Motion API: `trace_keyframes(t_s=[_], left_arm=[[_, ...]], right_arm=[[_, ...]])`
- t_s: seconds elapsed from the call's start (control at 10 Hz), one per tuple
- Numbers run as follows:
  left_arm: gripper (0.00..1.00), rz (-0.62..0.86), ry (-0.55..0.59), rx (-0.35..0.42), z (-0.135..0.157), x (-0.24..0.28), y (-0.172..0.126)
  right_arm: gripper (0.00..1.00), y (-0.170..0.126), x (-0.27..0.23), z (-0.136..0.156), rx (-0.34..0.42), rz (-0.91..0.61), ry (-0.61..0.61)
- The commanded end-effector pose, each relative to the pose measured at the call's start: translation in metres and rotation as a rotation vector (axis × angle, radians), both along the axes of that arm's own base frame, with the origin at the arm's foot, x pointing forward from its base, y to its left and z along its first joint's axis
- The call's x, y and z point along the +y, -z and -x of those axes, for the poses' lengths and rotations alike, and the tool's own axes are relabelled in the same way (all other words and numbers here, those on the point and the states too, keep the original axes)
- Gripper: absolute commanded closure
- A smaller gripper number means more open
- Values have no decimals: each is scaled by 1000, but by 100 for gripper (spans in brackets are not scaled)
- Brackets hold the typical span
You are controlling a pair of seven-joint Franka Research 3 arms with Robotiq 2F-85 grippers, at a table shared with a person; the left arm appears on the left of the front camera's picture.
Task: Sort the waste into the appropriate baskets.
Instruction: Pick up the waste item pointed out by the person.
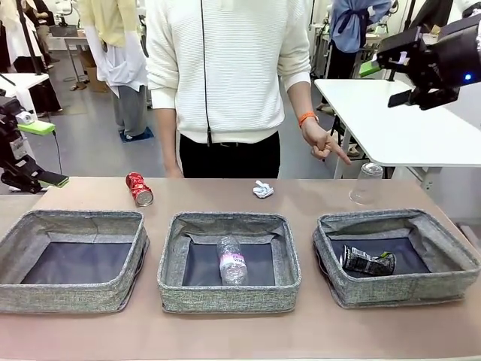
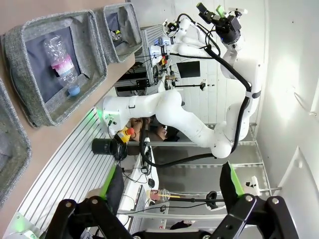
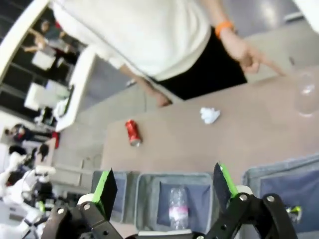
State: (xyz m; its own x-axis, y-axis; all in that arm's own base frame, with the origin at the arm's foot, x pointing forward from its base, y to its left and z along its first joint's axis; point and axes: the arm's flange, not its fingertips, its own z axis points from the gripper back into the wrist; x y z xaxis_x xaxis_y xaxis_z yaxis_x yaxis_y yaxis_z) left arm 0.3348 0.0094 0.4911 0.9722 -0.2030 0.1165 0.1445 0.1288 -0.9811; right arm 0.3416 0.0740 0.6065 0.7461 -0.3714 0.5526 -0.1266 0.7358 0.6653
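Tabletop (image 1: 240, 335), as we find it: we count three grey baskets in a row; left basket (image 1: 68, 297), dark lining showing; middle basket (image 1: 225, 299), with the clear bottle (image 1: 232, 261) lying flat inside; right basket (image 1: 398, 289), with the crushed dark can (image 1: 367, 262) inside; red can (image 1: 139, 189) on its side beyond the left basket; paper wad (image 1: 263, 189) beyond the middle basket; clear cup (image 1: 367, 183) beyond the right basket; person's hand (image 1: 323, 141) pointing at the cup; left jaws apart, empty, off the tabletop's left end; right jaws apart, empty, raised at the right.
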Motion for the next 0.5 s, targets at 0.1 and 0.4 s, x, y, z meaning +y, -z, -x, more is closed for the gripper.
trace_keyframes(t_s=[0.1,0.4], left_arm=[[0,1,15,-15,1,1,-1],[0,1,15,-15,1,1,-1]], right_arm=[[0,14,-2,-11,-44,113,-330],[0,63,-63,-47,-465,142,-969]])
